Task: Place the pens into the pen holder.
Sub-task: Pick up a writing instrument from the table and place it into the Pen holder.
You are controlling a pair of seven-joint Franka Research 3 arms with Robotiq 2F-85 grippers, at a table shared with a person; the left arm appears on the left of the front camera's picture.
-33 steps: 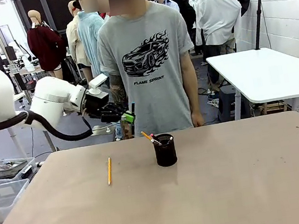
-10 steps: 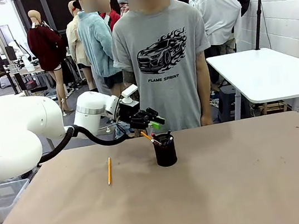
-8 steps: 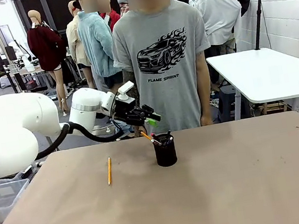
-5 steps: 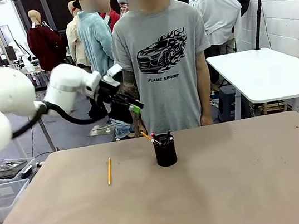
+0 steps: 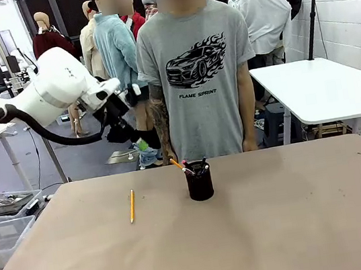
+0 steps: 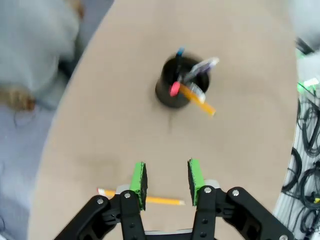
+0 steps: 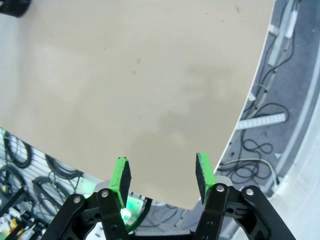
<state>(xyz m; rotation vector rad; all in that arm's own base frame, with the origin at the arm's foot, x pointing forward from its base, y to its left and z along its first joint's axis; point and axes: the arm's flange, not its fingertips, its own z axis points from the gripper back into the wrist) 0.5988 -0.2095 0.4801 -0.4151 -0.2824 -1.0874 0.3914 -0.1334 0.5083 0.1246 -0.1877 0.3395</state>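
In the right wrist view, the right gripper (image 7: 163, 177) sat at the bottom of the frame. Its jaws stood wide apart with nothing between them. Bare brown table (image 7: 125, 75) lay under it, and cables lay on the floor past the table's edge on the right.

In the left wrist view, the left gripper (image 6: 166, 181) was at the bottom middle. Its jaws were partly open, with a smaller gap than the right one, and they held nothing. Below them a yellow pencil (image 6: 160, 200) lay flat on the table, partly hidden behind the green pads (image 6: 138, 181). In the upper middle of that frame stood the pen holder (image 6: 165, 95). 5 things stuck out of it: an orange pencil (image 6: 197, 100), a pen with a pink end, 2 silver-white pens (image 6: 202, 67) and a black pen (image 6: 178, 54) with a blue end.

In the front view, the yellow pencil (image 5: 131, 206) lay alone, left of the middle, well apart from the pen holder (image 5: 200, 183). The holder stood upright in the middle of the frame, near the table's far edge. The left gripper (image 5: 139, 143) hung in the air in the upper left, touching nothing. Behind the table, 1 person (image 5: 195, 72) in a grey T-shirt stood at the far edge. Farther back on the right was a white table (image 5: 323, 86).
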